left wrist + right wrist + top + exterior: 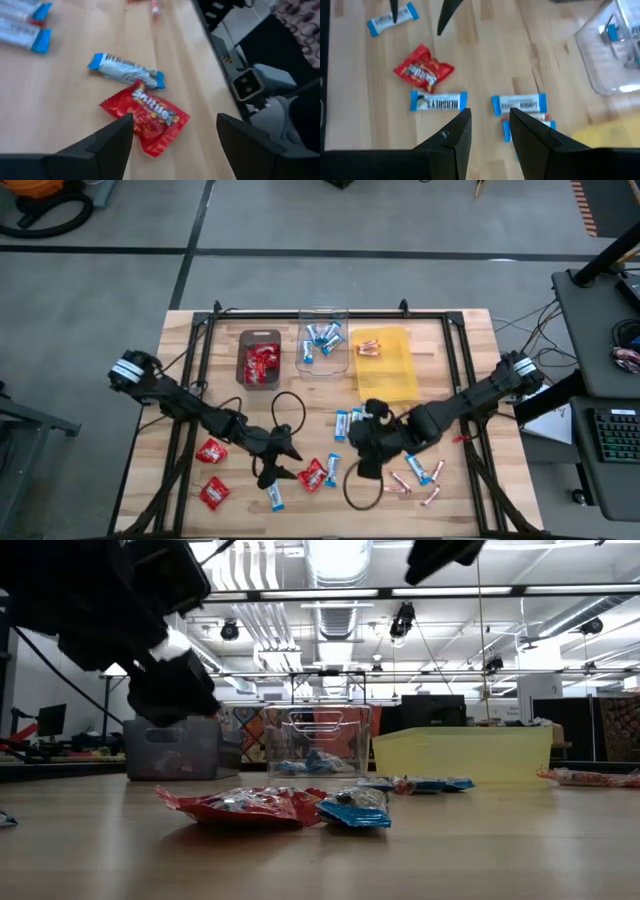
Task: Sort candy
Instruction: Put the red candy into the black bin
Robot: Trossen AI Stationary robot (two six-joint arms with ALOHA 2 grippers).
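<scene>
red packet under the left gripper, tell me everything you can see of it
The red packet is a crinkly, glossy wrapper printed with white lettering and small coloured sweets. It lies flat and sealed on the wooden table, one end touching a blue-and-white bar. The left gripper hovers above it, jaws open, not touching it.

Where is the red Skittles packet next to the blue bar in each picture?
High view: Skittles packet, middle, near the table's front edge.
Low view: in front, left of centre.
Left wrist view: mid-picture.
Right wrist view: just beyond the bar.
Shared landmark: the Hershey's bar right beside it.
</scene>
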